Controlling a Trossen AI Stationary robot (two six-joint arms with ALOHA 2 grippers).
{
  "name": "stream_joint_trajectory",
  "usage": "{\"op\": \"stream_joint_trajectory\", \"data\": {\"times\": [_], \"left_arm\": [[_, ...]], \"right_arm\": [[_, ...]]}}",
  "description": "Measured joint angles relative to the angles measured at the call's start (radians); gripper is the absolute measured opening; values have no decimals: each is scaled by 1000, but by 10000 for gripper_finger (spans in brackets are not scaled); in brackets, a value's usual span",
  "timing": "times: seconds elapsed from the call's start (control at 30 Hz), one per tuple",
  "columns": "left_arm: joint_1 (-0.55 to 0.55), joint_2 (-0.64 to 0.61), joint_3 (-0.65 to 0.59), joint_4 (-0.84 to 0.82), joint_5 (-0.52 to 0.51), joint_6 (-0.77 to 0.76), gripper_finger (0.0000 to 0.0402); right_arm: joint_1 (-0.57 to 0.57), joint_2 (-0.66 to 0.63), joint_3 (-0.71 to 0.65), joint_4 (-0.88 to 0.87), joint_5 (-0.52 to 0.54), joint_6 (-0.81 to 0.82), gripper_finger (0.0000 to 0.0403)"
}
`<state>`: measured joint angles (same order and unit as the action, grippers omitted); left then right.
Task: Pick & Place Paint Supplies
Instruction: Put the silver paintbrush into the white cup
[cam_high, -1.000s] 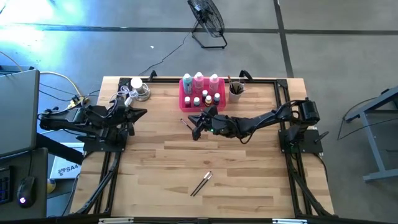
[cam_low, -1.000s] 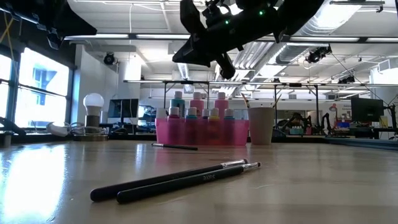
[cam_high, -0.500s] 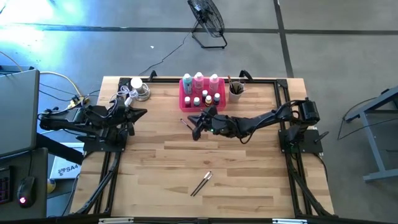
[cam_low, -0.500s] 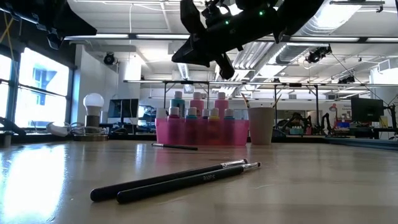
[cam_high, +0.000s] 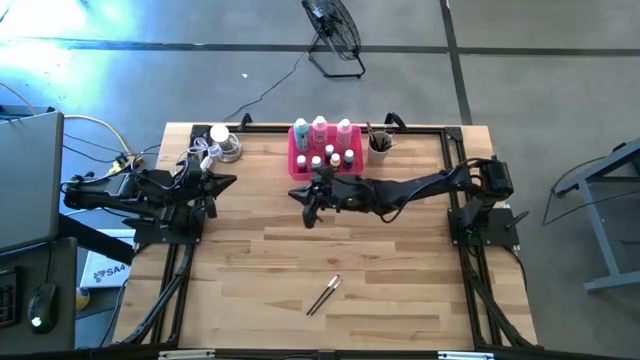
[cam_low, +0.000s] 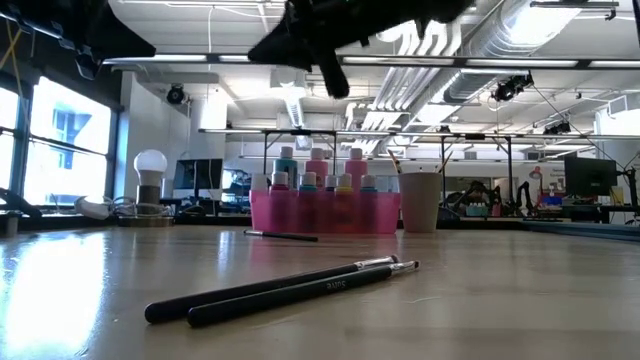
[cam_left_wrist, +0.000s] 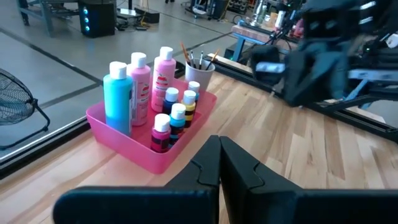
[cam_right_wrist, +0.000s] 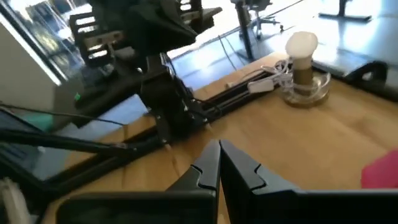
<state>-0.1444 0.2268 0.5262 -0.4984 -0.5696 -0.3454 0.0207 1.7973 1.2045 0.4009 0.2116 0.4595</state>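
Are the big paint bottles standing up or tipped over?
Standing up. The three tall bottles sit upright in the pink tray, white caps on top.

Three tall white-capped bottles (cam_left_wrist: 142, 86) and five small bottles (cam_left_wrist: 177, 118) stand in one pink tray (cam_left_wrist: 143, 156) at upper centre, one beige cup (cam_left_wrist: 199, 76) beside, and two dark paintbrushes (cam_high: 323, 296) lie lower centre.

Both arms (cam_high: 420, 190) are matte black, built of slim jointed links on boxy bases. Each end effector (cam_left_wrist: 219, 163) has two flat, angular black fingers (cam_right_wrist: 205, 174) with stepped edges.
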Motion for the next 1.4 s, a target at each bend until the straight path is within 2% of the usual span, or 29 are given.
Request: {"op": "stream_joint_trajectory", "data": {"times": [0.13, 0.3, 0.47, 0.73, 0.87, 1.03, 1.2, 1.4], "left_arm": [[0, 0, 0, 0, -24, 0, 0], [0, 0, 0, 0, -23, 0, 0], [0, 0, 0, -2, -23, 0, 0], [0, 0, 0, -6, -23, 0, 0], [0, 0, 0, -6, -23, 0, 0], [0, 0, 0, -6, -24, 0, 0], [0, 0, 0, -6, -25, 0, 0], [0, 0, 0, -6, -25, 0, 0]], "right_arm": [[21, 28, 150, -214, 76, -72, 2], [13, 92, 243, -344, 114, -50, 2], [-13, 170, 247, -367, 72, 38, 2], [-53, 268, 246, -365, 68, 42, 2], [-74, 315, 246, -320, -37, 46, 2], [-79, 340, 246, -315, -37, 45, 2], [-82, 340, 333, -444, -57, 55, 2], [-76, 338, 420, -467, -34, -15, 2]]}}
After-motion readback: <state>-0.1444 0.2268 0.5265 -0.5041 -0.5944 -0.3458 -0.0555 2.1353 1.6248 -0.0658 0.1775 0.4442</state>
